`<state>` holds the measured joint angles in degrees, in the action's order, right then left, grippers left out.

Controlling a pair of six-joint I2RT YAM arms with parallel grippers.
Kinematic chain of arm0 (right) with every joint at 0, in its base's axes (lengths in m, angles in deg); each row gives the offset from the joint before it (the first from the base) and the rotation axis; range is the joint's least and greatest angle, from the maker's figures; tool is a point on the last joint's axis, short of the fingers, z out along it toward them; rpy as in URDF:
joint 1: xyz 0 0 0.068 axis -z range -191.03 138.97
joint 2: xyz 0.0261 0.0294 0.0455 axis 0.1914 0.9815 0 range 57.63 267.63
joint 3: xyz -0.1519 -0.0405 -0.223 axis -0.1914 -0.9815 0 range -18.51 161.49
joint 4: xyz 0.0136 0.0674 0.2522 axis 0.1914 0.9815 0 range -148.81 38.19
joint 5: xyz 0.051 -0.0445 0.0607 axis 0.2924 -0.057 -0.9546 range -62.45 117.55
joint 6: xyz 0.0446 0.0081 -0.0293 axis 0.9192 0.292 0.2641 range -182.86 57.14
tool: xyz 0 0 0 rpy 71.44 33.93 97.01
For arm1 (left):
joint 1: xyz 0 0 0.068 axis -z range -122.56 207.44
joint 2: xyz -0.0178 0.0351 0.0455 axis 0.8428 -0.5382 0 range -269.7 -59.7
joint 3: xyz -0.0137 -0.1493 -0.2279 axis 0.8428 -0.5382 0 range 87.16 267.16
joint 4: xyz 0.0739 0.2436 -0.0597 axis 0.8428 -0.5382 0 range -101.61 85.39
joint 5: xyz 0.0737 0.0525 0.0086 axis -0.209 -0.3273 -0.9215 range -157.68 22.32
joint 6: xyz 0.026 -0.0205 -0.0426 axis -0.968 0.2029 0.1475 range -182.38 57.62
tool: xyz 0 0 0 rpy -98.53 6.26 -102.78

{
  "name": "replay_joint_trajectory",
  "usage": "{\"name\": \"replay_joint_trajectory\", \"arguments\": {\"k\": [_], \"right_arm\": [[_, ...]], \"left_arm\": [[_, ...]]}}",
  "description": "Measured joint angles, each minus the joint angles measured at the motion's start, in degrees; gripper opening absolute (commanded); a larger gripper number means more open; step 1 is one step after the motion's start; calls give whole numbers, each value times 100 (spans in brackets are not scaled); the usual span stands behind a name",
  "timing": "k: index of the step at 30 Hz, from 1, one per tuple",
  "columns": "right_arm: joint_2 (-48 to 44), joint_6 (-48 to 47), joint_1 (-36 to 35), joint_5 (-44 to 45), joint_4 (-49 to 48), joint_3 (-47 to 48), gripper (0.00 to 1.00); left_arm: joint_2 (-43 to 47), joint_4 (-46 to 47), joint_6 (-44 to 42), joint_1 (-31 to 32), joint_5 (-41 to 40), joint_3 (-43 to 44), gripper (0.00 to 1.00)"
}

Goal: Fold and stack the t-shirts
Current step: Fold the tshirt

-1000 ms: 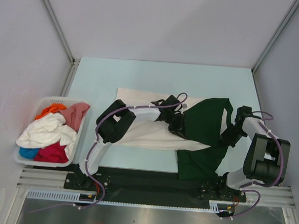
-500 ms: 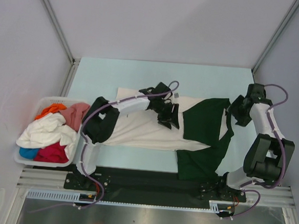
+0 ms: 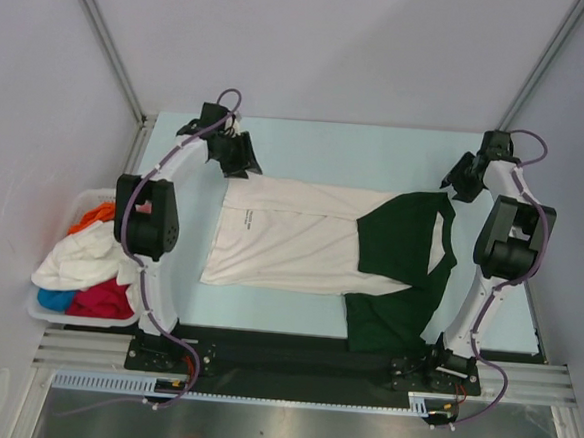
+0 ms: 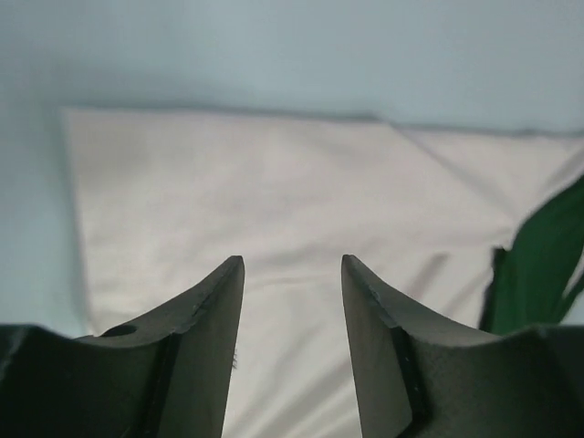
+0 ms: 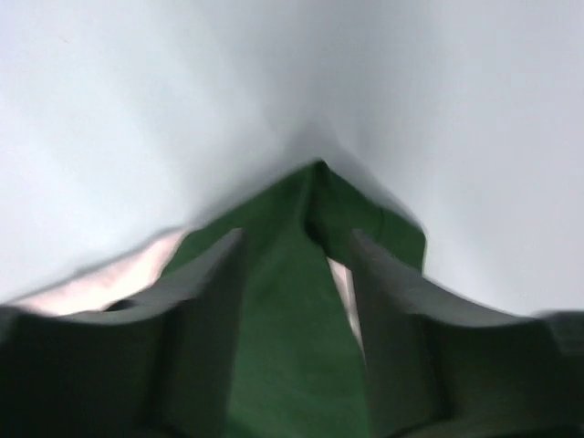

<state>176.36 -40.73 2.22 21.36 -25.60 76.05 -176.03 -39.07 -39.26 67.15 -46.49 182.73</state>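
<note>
A cream-white t-shirt [image 3: 290, 244] with dark green sleeves [image 3: 401, 242] lies spread across the middle of the table, a second green part [image 3: 385, 321] folded toward the near edge. My left gripper [image 3: 242, 159] hovers open just beyond the shirt's far left corner; in the left wrist view its jaws [image 4: 292, 263] stand apart over cream cloth [image 4: 228, 182] with nothing between them. My right gripper [image 3: 459, 183] is open beyond the far right green sleeve; the blurred right wrist view shows its jaws [image 5: 297, 235] apart above green cloth [image 5: 292, 310], not closed on it.
A white plastic basket [image 3: 93, 193] at the left edge holds more t-shirts: white [image 3: 89, 255], orange [image 3: 97, 213], red [image 3: 101, 299], blue [image 3: 54, 299]. Grey walls with metal posts enclose the table. Both arm bases sit on a black rail [image 3: 293, 354] at the near edge.
Both grippers swung to the shirt's far corners and are now opening. The cream body lies as it did before.
</note>
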Motion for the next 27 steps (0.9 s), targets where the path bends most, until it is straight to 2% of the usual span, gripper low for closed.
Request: {"name": "replay_joint_trajectory", "arguments": {"k": [3, 6, 13, 19, 27], "right_arm": [[227, -122, 7, -101, 66, 428, 71], [365, -308, 20, -146, 164, 796, 74], [634, -793, 127, -404, 267, 962, 73], [769, -1137, 166, -535, 291, 785, 68], [831, -1408, 186, -658, 289, 785, 71]], "left_arm": [[-535, -63, -90, -341, -166, 625, 56], [-955, -105, -120, -581, -210, 1067, 58], [-1429, -238, -170, -820, -350, 1399, 61], [-1550, -295, -269, -852, -402, 1471, 58], [-1862, -297, -286, -852, -343, 1567, 55]]}}
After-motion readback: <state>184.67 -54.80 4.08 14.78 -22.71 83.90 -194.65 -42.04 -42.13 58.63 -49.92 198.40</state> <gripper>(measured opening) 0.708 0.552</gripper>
